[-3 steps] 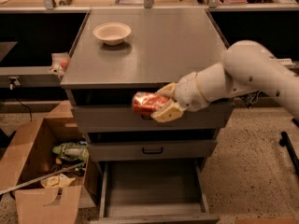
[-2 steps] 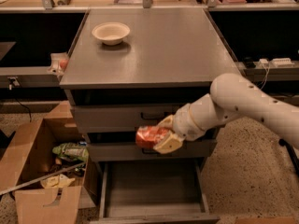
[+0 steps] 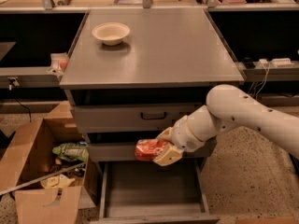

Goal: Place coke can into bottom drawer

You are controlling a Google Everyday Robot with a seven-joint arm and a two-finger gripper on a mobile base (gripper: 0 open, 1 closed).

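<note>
Tool point(image 3: 162, 146) clamped on small red-orange soda can point(image 3: 147, 149).
Both hang above the open, wide, shallow grey metal bottom drawer point(image 3: 149, 190).

We see the cabinet point(image 3: 159, 45) at centre, with a bowl point(image 3: 110, 33) on its top, back left. Under the top are two upper drawers point(image 3: 121, 118), one above the other. Below them the bottom drawer point(image 3: 149, 188) is pulled out toward us. The gripper point(image 3: 162, 147) is in front of the middle drawer, above the open bottom drawer. Its fingers are clamped on the coke can point(image 3: 148, 150), which lies sideways to the gripper's left. The arm point(image 3: 247, 118) comes in from the right. A cardboard box point(image 3: 28, 157) with clutter inside stands on the floor left of the cabinet.
</note>
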